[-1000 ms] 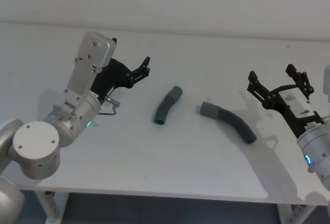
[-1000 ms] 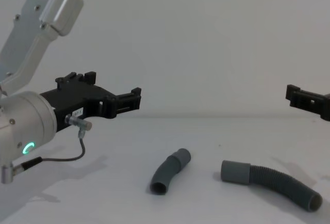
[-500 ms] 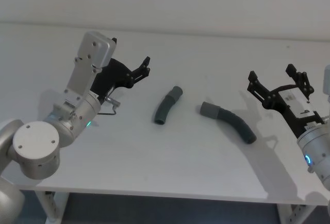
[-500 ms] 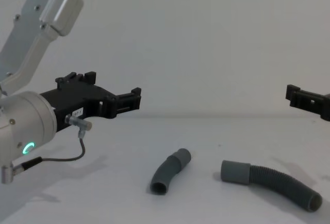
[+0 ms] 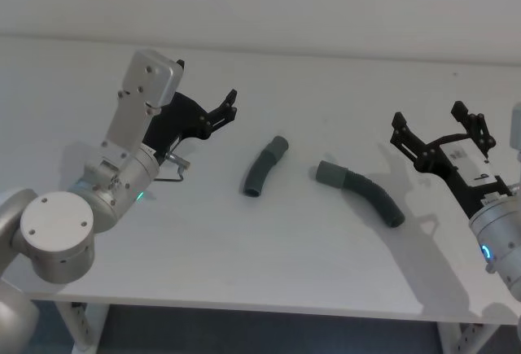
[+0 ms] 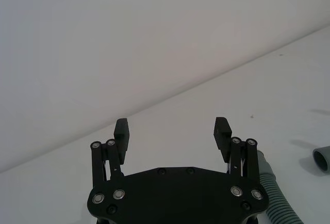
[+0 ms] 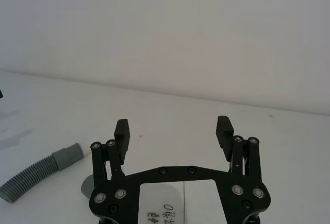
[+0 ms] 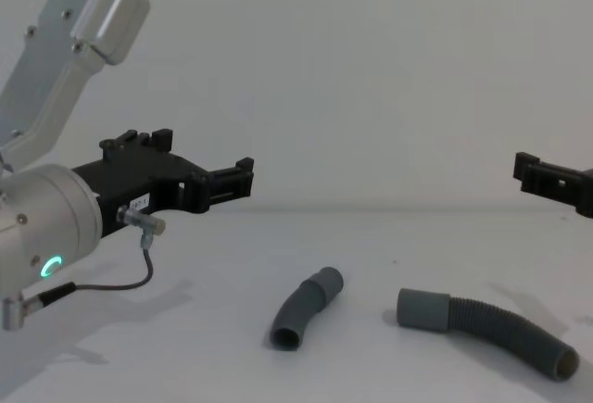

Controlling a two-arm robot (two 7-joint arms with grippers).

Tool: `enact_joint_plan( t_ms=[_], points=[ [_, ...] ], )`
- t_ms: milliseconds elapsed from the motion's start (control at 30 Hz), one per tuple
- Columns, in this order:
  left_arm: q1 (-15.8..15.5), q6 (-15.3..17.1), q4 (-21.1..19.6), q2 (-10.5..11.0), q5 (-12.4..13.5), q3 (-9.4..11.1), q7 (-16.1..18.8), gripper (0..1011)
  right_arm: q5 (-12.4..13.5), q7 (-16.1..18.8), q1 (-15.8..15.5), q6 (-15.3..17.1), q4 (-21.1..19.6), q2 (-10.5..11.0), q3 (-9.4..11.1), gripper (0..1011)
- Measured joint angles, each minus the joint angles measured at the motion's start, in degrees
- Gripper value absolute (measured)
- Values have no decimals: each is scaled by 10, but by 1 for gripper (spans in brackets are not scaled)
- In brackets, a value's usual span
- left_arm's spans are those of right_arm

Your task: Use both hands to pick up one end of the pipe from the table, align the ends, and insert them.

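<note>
Two dark grey ribbed pieces of the pipe lie apart on the table [image 5: 326, 77]. The short curved piece [image 5: 262, 167] is mid-table, and the longer piece [image 5: 364, 194] lies to its right with its smooth cuff [image 5: 329, 173] facing the short one. In the chest view the short piece [image 8: 304, 308] and longer piece [image 8: 496, 332] rest flat. My left gripper [image 5: 231, 103] hovers open, left of and above the short piece. To the right of the longer piece my right gripper [image 5: 427, 115] hangs open above the table. Both wrist views show empty fingers [image 6: 122, 130] [image 7: 122, 130].
A pale wall [image 8: 371, 69] rises behind the table. The table's front edge [image 5: 244, 307] runs along the bottom of the head view. My left arm's silver links [image 5: 57, 232] and a thin cable [image 8: 139, 273] sit over the table's left part.
</note>
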Motion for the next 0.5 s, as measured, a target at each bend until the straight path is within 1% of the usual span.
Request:
enact_joint_plan(
  t_ms=[367, 500],
  points=[
    [0, 1, -1, 0, 0, 0, -1, 1001, 0, 2, 1, 0, 1, 0, 0, 1001],
    [0, 9, -6, 0, -3, -1, -5, 1001, 0, 12, 5, 2, 4, 4, -1, 1001]
  ],
)
